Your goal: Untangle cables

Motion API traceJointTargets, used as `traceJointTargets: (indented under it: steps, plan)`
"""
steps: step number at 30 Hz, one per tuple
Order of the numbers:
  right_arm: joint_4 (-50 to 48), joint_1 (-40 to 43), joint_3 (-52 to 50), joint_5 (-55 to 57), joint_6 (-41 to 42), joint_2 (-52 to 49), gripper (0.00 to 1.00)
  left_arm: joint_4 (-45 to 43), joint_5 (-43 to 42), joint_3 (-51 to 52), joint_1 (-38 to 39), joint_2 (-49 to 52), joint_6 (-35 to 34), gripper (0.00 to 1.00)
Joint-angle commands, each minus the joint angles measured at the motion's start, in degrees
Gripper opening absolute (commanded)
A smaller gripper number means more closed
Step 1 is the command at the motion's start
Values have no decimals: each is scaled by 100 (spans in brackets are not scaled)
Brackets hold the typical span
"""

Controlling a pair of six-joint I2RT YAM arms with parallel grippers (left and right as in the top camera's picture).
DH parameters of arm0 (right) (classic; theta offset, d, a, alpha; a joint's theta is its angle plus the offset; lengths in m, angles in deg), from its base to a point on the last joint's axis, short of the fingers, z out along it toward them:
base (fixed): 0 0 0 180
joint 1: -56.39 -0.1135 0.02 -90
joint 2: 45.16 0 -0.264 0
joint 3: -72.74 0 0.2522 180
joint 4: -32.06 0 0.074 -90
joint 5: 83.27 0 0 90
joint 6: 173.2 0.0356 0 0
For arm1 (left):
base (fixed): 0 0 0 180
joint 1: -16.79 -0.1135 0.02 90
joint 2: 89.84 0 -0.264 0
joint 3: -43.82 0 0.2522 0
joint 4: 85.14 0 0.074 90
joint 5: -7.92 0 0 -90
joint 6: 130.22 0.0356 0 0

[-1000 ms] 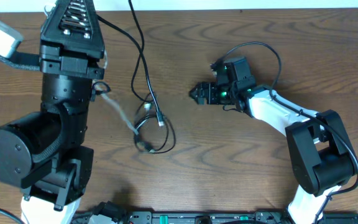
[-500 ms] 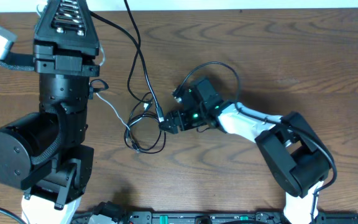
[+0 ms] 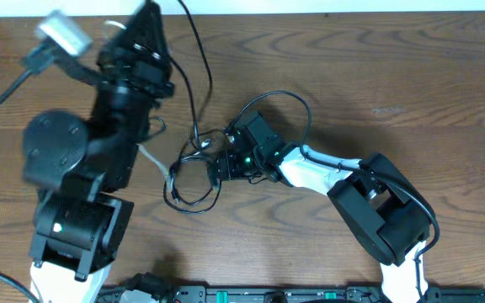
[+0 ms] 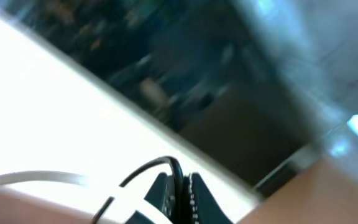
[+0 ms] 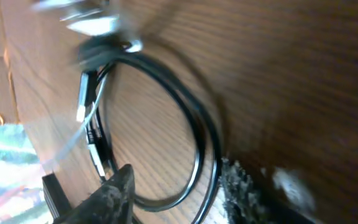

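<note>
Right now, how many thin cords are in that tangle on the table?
2. The black cord coils in loops at mid-table. The white cord runs up and left from that coil, its far end hidden under the arm.

Right tool (image 3: 216,172) at black cable (image 3: 190,208) loop, wooden table (image 3: 411,76)

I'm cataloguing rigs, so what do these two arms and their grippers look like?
Left arm: bulky black housings, round joint, white base link. Right arm: black joints, white links, green wrist light, looping black wire. Right gripper: dark fingers with ridged pads. Left gripper: black, ridged.
</note>
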Motion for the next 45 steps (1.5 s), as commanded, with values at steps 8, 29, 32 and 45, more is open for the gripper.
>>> traceJointTargets:
  steps: [8, 29, 32, 45]
  plan:
    - [1473, 1084, 975, -1355, -1526, -155, 54, 1725, -15, -35, -31, 286, 2103, 8]
    - [2968, 1362, 1976, -2116, -4555, 1355, 87, 2870, -745, -33, -31, -157, 2264, 7]
    - [2750, 1180, 1978, -2352, -4533, 1169, 84, 2916, -743, -35, -31, -227, 2267, 8]
    - [2210, 1259, 1980, -2706, -3991, 1130, 81, 3193, -745, -35, -31, -184, 2262, 8]
